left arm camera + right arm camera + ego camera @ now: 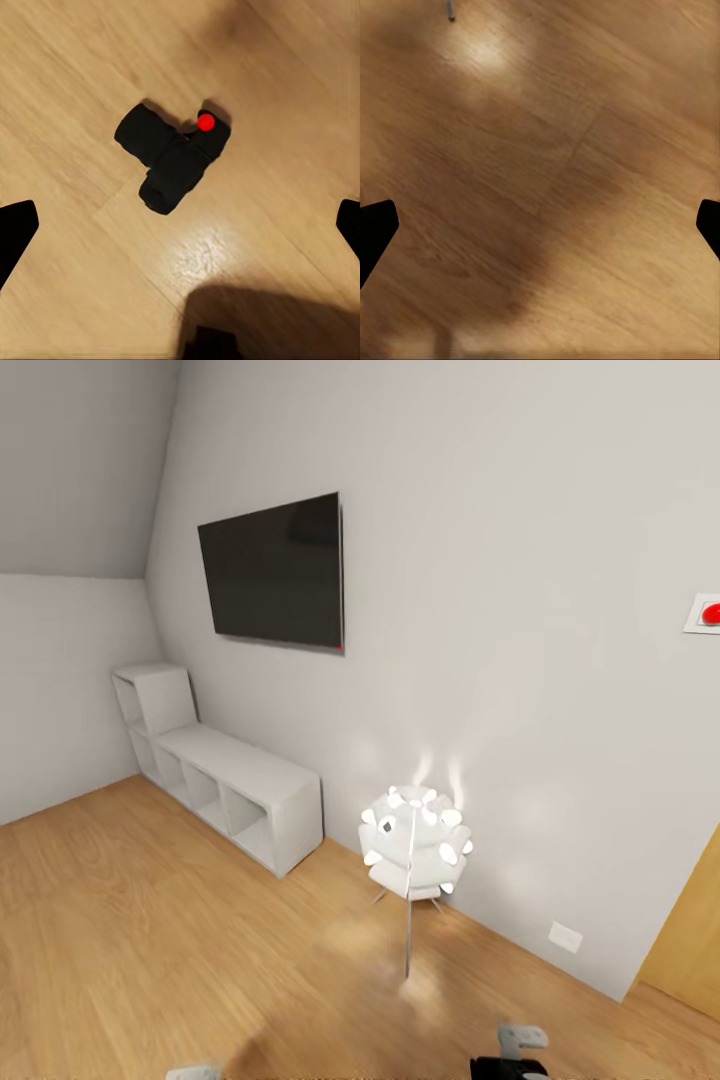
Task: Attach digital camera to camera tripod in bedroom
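The digital camera (174,156) lies on the light wood floor in the left wrist view, small, black and boxy, its red button (205,122) showing. My left gripper (184,229) hangs above the floor, open, the camera ahead of its fingertips (16,229) and not between them. My right gripper (544,229) is open too, over bare floor. In the head view only parts of both grippers poke in at the lower edge. The camera tripod is out of view.
A white cubby shelf (225,775) stands along the wall under a black wall screen (275,572). The white tube-cluster floor lamp (415,840) stands on thin legs close ahead. A wooden door (690,950) is at the right, with a red wall button (710,614) above.
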Controlling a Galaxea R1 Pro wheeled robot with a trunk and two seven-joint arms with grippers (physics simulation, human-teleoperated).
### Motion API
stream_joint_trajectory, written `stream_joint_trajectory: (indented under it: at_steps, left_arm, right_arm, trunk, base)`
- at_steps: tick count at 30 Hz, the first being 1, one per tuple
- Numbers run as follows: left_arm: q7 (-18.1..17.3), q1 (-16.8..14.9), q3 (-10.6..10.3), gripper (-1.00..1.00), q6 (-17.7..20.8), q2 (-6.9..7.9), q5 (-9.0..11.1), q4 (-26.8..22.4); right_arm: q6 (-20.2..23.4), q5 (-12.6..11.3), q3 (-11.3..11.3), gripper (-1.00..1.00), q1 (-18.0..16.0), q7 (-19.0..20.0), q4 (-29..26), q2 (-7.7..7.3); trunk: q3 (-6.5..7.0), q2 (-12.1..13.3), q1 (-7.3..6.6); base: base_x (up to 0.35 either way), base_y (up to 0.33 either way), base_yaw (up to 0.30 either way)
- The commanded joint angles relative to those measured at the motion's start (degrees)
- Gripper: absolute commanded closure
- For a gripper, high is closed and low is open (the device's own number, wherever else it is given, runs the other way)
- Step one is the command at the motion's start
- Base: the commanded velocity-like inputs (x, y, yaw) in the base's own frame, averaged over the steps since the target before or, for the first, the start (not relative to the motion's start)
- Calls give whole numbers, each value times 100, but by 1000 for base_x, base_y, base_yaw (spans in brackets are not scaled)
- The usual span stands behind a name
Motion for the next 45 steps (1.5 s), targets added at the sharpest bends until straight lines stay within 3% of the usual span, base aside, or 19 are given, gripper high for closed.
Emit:
stream_joint_trajectory:
  at_steps: [1,10,24,27,28,32,45]
  left_arm:
    - [5,-1,33,-100,5,-1,-4,22]
    - [12,-1,26,-100,-482,-2,5,248]
    - [23,-1,33,-100,-595,7,8,301]
    - [23,-1,40,-100,-595,18,111,302]
    - [16,-1,36,-100,-591,21,375,307]
    - [14,-1,34,-100,-588,22,514,310]
    - [14,-1,26,-100,-585,49,552,311]
  right_arm:
    - [-33,-27,-1,-100,-4,-11,19,1]
    - [7,-64,-3,-100,12,-27,21,10]
    - [13,-71,-3,-100,14,-28,21,16]
    - [9,-71,-3,-100,14,-35,21,7]
    - [8,-71,-3,-100,14,-42,21,5]
    - [6,-71,-3,-100,14,-41,21,7]
    - [2,-71,-3,-100,14,-71,21,-4]
  trunk:
    - [-24,-44,22]
    - [-186,-405,219]
    - [-437,-967,527]
    - [-491,-1087,593]
    - [-509,-1127,615]
    - [-581,-1288,703]
    - [-814,-1809,988]
  base:
    - [0,0,0]
    - [0,0,0]
    - [0,0,0]
    - [0,0,0]
    - [0,0,0]
    - [0,0,0]
    - [0,0,0]
